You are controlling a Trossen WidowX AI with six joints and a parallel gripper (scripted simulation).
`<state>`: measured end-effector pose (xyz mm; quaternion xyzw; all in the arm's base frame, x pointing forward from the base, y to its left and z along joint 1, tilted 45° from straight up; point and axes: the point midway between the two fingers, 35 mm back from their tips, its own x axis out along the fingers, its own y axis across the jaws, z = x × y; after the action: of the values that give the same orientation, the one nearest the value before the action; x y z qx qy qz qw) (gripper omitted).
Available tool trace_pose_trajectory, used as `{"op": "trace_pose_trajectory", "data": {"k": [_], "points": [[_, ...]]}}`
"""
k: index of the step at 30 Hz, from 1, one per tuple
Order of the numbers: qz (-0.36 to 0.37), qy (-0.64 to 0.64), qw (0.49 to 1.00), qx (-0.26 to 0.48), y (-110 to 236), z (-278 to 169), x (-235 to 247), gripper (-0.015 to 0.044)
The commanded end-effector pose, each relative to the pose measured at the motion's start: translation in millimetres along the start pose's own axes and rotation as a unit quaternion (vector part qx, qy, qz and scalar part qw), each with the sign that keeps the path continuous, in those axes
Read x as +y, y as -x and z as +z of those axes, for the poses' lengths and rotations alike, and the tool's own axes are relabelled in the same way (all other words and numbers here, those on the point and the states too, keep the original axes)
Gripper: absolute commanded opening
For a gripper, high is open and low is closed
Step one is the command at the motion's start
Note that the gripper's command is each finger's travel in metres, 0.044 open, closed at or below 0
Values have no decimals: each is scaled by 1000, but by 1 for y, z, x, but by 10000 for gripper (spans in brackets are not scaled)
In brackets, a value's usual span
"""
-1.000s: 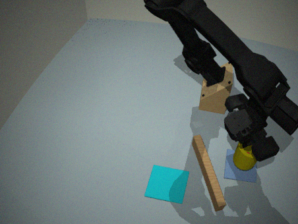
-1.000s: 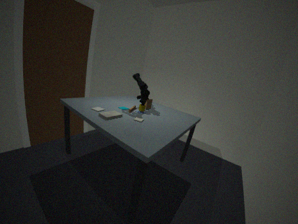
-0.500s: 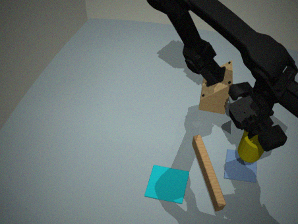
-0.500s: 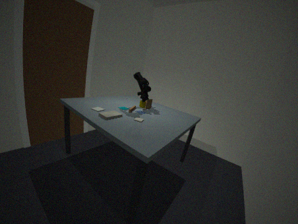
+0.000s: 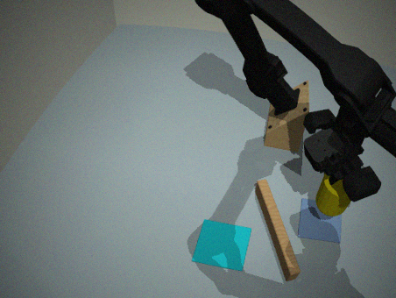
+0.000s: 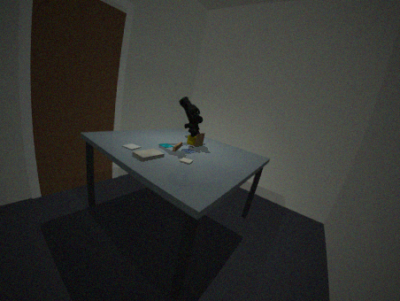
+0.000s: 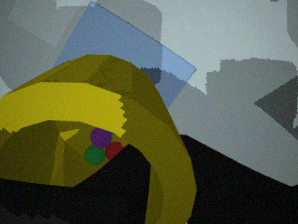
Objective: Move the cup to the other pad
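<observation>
The yellow cup (image 5: 331, 202) (image 6: 190, 141) (image 7: 100, 100) hangs a little above the blue pad (image 5: 310, 229) (image 6: 188, 150) (image 7: 120, 37), over its back part, and looks slightly tilted in the top view. My gripper (image 5: 335, 179) (image 7: 161, 144) is shut on the cup's wall near the rim, one finger inside and one outside. A purple marble (image 7: 101, 137), a green marble (image 7: 95, 155) and a red marble (image 7: 114, 150) lie inside the cup; a finger partly hides the red one. The cyan pad (image 5: 208, 245) (image 6: 165, 145) lies flat with nothing on it.
A long wooden bar (image 5: 278, 232) (image 6: 177, 146) lies between the two pads. A wooden block (image 5: 278, 136) (image 6: 200, 140) with dark dots stands behind the blue pad, near the arm. A thick pale slab (image 6: 148, 154) and two smaller pale slabs (image 6: 132, 146) (image 6: 186, 160) lie on the table.
</observation>
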<state>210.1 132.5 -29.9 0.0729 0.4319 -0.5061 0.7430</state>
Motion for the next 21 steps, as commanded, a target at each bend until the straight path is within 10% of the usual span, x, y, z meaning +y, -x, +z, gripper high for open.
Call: {"op": "trace_pose_trajectory", "data": {"k": [1,21], "points": [[0,0,1000,0,0,1,0,0],[-2,-2,1000,1,1,52,-3,0]]}}
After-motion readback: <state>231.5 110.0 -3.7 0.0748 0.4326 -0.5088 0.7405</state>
